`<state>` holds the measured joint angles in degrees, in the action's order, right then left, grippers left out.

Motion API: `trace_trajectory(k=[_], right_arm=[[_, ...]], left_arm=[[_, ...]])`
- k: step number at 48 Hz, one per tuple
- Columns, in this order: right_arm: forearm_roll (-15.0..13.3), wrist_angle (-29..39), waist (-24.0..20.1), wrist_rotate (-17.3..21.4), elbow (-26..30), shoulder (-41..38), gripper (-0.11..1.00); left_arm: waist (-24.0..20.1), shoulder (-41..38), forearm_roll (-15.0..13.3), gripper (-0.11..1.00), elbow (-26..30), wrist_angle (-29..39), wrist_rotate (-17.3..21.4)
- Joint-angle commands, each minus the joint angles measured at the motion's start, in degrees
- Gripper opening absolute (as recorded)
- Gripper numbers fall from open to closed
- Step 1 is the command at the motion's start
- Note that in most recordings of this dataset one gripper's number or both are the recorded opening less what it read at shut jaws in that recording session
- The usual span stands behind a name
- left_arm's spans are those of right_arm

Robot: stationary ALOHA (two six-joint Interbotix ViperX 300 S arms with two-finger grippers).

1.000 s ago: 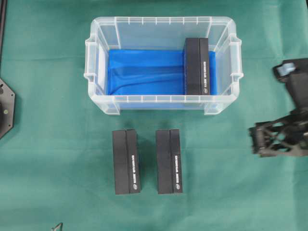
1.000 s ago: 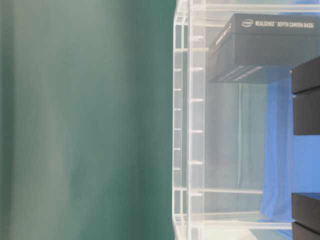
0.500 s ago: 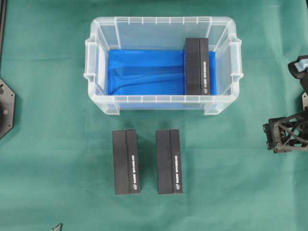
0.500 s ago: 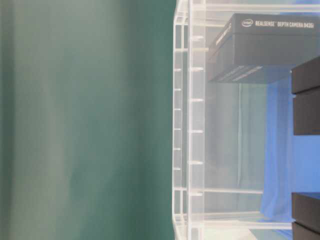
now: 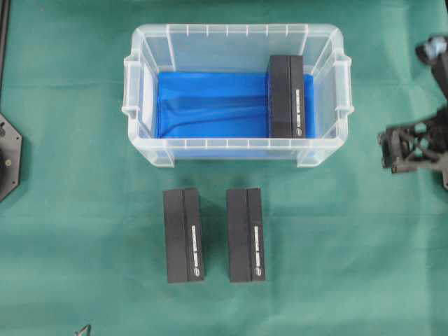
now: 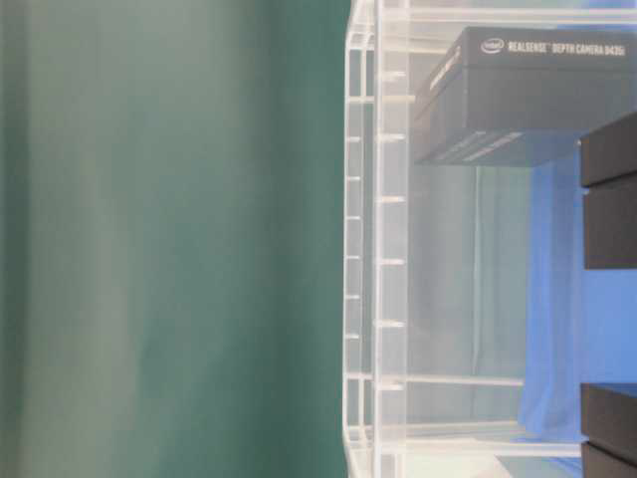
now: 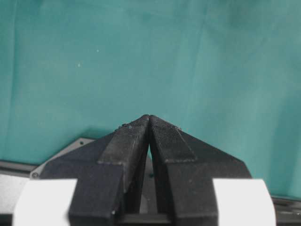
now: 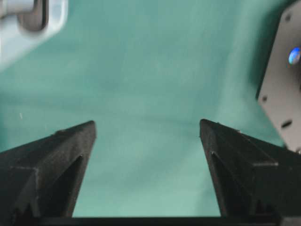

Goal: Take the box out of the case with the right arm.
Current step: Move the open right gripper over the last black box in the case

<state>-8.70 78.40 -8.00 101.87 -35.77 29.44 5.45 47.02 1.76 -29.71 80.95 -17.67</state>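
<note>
Looking down from overhead, the case (image 5: 238, 94) sits on the green tabletop (image 5: 77, 210), its bottom lined with blue cloth (image 5: 210, 105). One black box (image 5: 286, 96) lies inside, on the cloth at the case's right end, close against the right wall. Two more black boxes (image 5: 184, 235) (image 5: 246, 234) lie side by side on the tabletop just in front of the case, apart from each other. The right end effector (image 5: 402, 148) hangs at the right edge of the view, outside the case and well clear of the box, holding nothing.

At table level, the clear ribbed wall of the case (image 6: 378, 259) fills the right half, with the box (image 6: 528, 95) seen through it, white lettering on its side; parts of other black boxes (image 6: 609, 204) show at the right edge.

In the left wrist view, the left end effector (image 7: 149, 123) has its fingertips pressed together over bare green cloth, gripping nothing.

In the right wrist view, the right end effector (image 8: 148, 129) shows its fingers (image 8: 56, 160) spread wide apart over the tabletop, with nothing between them.
</note>
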Motion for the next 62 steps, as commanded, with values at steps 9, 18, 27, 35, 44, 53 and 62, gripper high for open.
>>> trace_trajectory(k=[9,18,27,35,44,53,62], right_arm=[[-0.3,-3.4,16.1,-15.6,-1.0,1.7,0.88],[0.0,-5.9,24.2,-23.9,-0.9,1.1,0.88],[0.9,-6.1,27.9,-28.1,-0.9,0.4,0.88],[1.2,-6.1,27.9,-28.3,-0.9,0.2,0.88],[1.7,-6.2,27.9,-28.3,-0.9,0.2,0.88],[1.7,-6.2,27.9,-28.3,-0.8,0.2,0.88],[1.9,-6.2,27.9,-28.3,-0.6,0.2,0.88]], left_arm=[[-0.1,-0.5,0.2,0.02,1.1,-0.4,0.1],[-0.1,-0.4,0.2,0.02,1.1,-0.4,0.1],[-0.1,-0.4,0.2,0.02,1.1,-0.4,0.1],[-0.2,-0.5,0.2,0.02,1.1,-0.4,0.1],[-0.2,-0.5,0.2,0.02,1.1,-0.4,0.1],[-0.2,-0.4,0.2,0.02,1.1,-0.3,0.1],[-0.1,-0.5,0.2,0.02,1.1,-0.3,0.1]])
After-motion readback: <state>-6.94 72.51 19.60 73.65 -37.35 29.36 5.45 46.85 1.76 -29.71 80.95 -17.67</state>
